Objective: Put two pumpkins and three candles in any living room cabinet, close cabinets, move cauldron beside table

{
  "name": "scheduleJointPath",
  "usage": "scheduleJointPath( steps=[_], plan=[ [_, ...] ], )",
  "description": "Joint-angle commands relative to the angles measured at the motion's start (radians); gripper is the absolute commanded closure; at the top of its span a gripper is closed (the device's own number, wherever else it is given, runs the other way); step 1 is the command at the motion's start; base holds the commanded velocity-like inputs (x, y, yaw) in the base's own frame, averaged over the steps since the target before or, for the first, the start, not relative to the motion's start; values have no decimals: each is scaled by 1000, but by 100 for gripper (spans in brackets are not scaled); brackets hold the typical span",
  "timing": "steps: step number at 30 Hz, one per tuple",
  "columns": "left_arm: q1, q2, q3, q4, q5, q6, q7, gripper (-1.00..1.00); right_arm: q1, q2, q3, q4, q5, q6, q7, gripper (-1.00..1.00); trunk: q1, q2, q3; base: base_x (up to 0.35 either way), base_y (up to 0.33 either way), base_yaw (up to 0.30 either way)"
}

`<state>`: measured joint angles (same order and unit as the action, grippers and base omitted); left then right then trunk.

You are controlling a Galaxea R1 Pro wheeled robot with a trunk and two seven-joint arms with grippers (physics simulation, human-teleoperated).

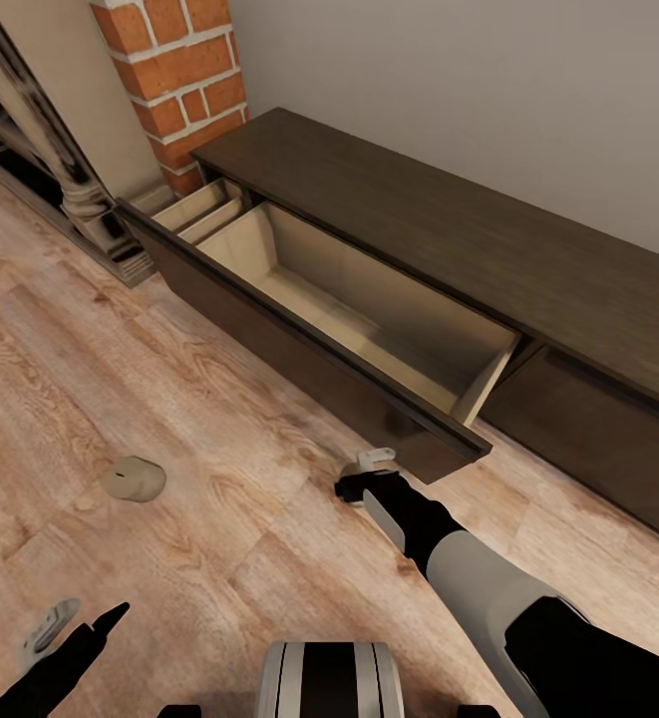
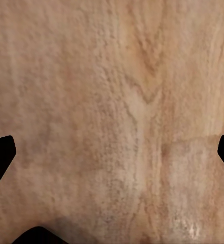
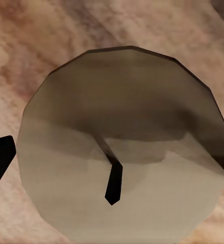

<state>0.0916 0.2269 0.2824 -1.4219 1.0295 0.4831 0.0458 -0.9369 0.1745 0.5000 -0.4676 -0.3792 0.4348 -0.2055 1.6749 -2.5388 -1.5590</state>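
Observation:
The dark-brown cabinet [image 1: 439, 229] runs along the wall, with one long drawer [image 1: 364, 314] pulled out; the part of its pale interior that I see is bare. One tan candle [image 1: 135, 479] lies on the wood floor to the left. A second candle [image 1: 375, 459] sits on the floor just before the drawer front. My right gripper [image 1: 361, 486] hangs directly over it, open. In the right wrist view this candle [image 3: 122, 101] with its dark wick lies between the spread fingertips [image 3: 0, 157]. My left gripper [image 1: 75, 628] is open low over bare floor, its fingers [image 2: 0, 152] wide apart.
A red brick column [image 1: 179, 80] stands at the cabinet's left end, with a carved post and dark railing [image 1: 70, 189] beyond it. A narrower open drawer section [image 1: 204, 209] adjoins the long one. My own base [image 1: 329, 678] shows at the bottom edge.

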Motion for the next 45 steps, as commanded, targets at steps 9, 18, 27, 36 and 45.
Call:
scheduleJointPath(
  steps=[9, 18, 27, 36, 45],
  plan=[
    [-1, 0, 1, -2, 12, 5, 6, -100, 5, 0, 7, -42, -12, -4, -7, 100, -3, 1, 26, 0, 0, 0],
    [-1, 0, 1, -2, 14, 4, 5, -100, 9, 0, 8, -63, -12, -4, -8, 100, -6, 3, 57, 0, 0, 0],
    [-1, -2, 2, -1, 11, 2, 4, -100, 9, 0, 8, -64, -12, -4, -8, 100, -6, 3, 57, 0, 0, 0],
    [-2, -1, -4, 27, 8, -28, 3, -100, 13, 0, 11, -77, -12, -2, -7, 100, -6, 3, 57, -87, 167, 0],
    [-92, 0, -96, 25, -17, -25, 25, -100, 116, 0, 13, -385, -7, 101, -9, 100, -6, 3, 57, -89, 302, 0]
  ],
)
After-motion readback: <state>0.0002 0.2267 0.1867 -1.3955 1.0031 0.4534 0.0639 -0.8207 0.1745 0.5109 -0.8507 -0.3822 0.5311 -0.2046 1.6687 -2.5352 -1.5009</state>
